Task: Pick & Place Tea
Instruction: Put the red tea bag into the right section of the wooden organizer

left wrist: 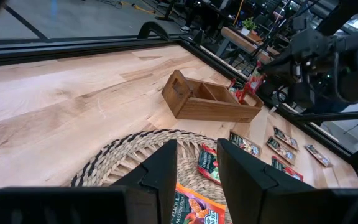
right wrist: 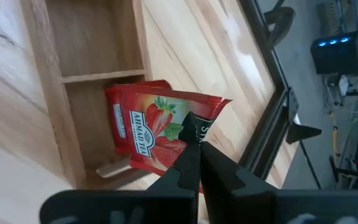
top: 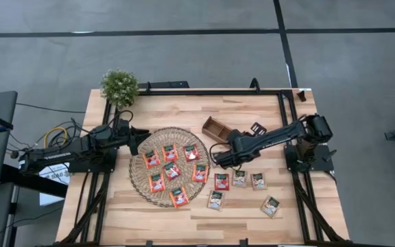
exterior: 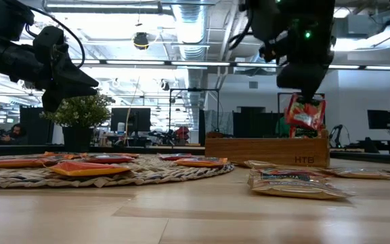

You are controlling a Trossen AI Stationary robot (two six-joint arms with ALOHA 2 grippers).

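Over the brown wooden tray [top: 212,126] [exterior: 266,150], my right gripper [top: 229,137] [right wrist: 191,148] is shut on a red tea sachet [right wrist: 157,127] [exterior: 305,112]. Several red-orange sachets [top: 171,170] lie flat on the round wicker mat [top: 139,185]. Near the front right, more sachets [top: 239,180], one red and the others green-and-pale, lie flat on the table. My left gripper [top: 141,140] [left wrist: 197,152] hovers open at the mat's left edge with nothing between its fingers. My right gripper pinches the red sachet between its two fingers at one edge, near a corner [right wrist: 199,127]. The fingers slant down from the table's right. The sachet hangs tilted below them, over a tray compartment [right wrist: 98,115]. I cannot tell whether its lower end touches the tray.
A small potted plant [top: 119,86] stands at the far left corner. A small dark part of my right arm shows just right of the tray. Bare wood stretches along the far edge and the near edge [top: 184,230].
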